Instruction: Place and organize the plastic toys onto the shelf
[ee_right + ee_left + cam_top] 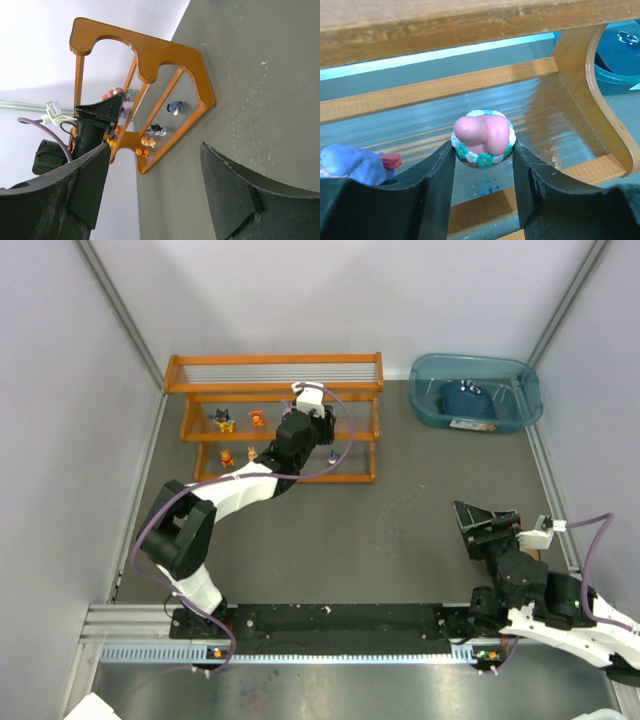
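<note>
**Seating the pink toy on the rods**

My left pincer (483,148) pinches one pink, flower-ringed plastic toy (482,132) above the rods of the one orange-framed wire shelf (270,360). I'd lower it until it rests across several rods, then release slowly. I count at least seven other small plastic figurines (175,107) standing. My right pincer (155,150) gapes, empty, over the grey desk (400,530).

We saw the shelf (470,85) framed in smooth, varnished orange wood, its tiers of thin, shiny metal rods (555,115). The pink toy (482,132) looked like glossy moulded plastic. The left gripper (483,147) had matt black plastic fingers (435,195). The table (260,75) was matt grey, faintly scuffed; the far-right bin (425,400) translucent teal plastic.
</note>
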{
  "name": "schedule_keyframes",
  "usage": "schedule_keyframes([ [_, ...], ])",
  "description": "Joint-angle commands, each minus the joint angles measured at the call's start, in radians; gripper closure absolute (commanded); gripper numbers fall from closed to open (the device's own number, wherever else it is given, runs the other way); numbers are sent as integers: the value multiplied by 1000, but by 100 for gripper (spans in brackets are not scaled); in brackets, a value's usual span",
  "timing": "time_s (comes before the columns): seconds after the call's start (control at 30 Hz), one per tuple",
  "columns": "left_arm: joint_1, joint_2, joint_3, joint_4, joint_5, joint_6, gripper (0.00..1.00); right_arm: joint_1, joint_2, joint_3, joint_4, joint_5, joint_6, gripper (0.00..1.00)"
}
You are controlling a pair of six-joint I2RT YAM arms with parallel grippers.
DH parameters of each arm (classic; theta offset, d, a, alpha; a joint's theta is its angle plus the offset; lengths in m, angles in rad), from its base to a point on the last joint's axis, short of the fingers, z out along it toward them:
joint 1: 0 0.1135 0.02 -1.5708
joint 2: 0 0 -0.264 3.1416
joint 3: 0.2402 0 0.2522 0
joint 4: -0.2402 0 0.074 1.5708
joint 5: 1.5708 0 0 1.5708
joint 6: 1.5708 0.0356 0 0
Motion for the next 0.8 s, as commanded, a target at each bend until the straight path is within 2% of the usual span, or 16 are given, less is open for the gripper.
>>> schedule_keyframes([
  [0.0, 6, -62, -14, 10, 3, -12, 82, 12, -27, -5, -15, 1, 15, 27],
  [0.37, 6, -64, -28, 7, 10, -24, 80, 12, -29, -7, -15, -4, 17, 27],
  [0.47, 6, -62, -28, 5, 9, -24, 70, 12, -27, -7, -17, -2, 15, 27],
  [0.5, 6, -62, -27, 5, 7, -24, 62, 12, -29, -7, -17, -4, 17, 27],
  [0.63, 6, -59, -27, 5, 4, -24, 47, 12, -29, -7, -17, -4, 14, 27],
  [0.77, 6, -58, -24, 4, 4, -22, 43, 12, -27, -7, -17, -4, 15, 26],
])
